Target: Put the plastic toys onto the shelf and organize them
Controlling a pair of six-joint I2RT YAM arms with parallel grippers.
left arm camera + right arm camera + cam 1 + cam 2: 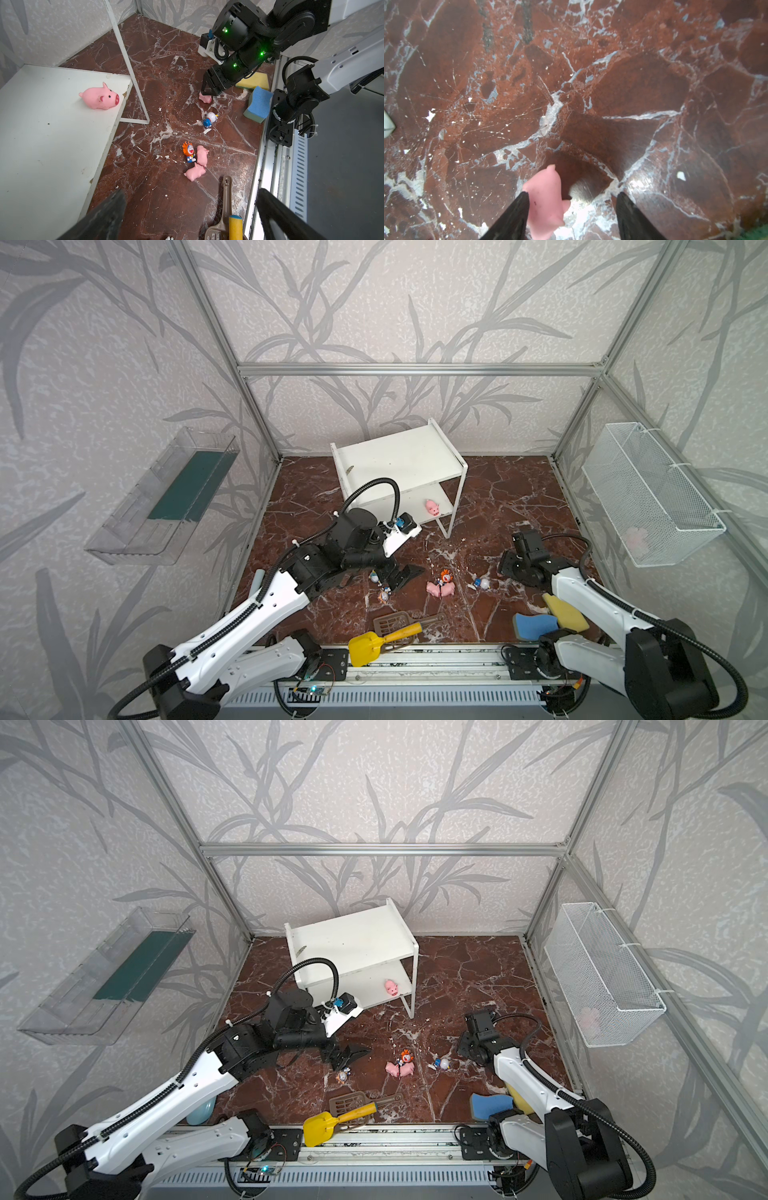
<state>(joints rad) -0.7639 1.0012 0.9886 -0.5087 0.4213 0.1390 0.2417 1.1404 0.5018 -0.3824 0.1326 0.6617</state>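
Toys lie mostly loose on the marbled surface (633,83), and the one in play is a pink pig (546,199) lying between the fingers of the right end effector (572,194). It leans against one finger with a clear gap to the other, so those jaws stand spread wider than the toy and pinch nothing. The left end effector (191,192) is spread wide and empty. Just ahead of its tips lie two more pigs (195,172) touching each other, with an orange-maned figurine (188,150) against them. Farther ahead, nearer the right end effector, is a white-headed figurine (210,119). A fourth pig (99,99) stands upright on the lower board of the shelf (399,456), off to the side of the left end effector.

The pigs look soft, hollow and light, with rounded, smooth flanks. I judge they would squash a little and could squirt out of a pinch near snout or rump, so the middle of the body, across the flanks, seems the place to close. The figurines look hard, tiny and top-heavy, likely best taken by the big head.

Only the right wrist view shows the gap beside the pig; both top views hide that pig under the right arm. A top view shows plainly a brownish figurine (384,596) and a half-hidden figurine (375,577) right beside the left end effector's fingers.
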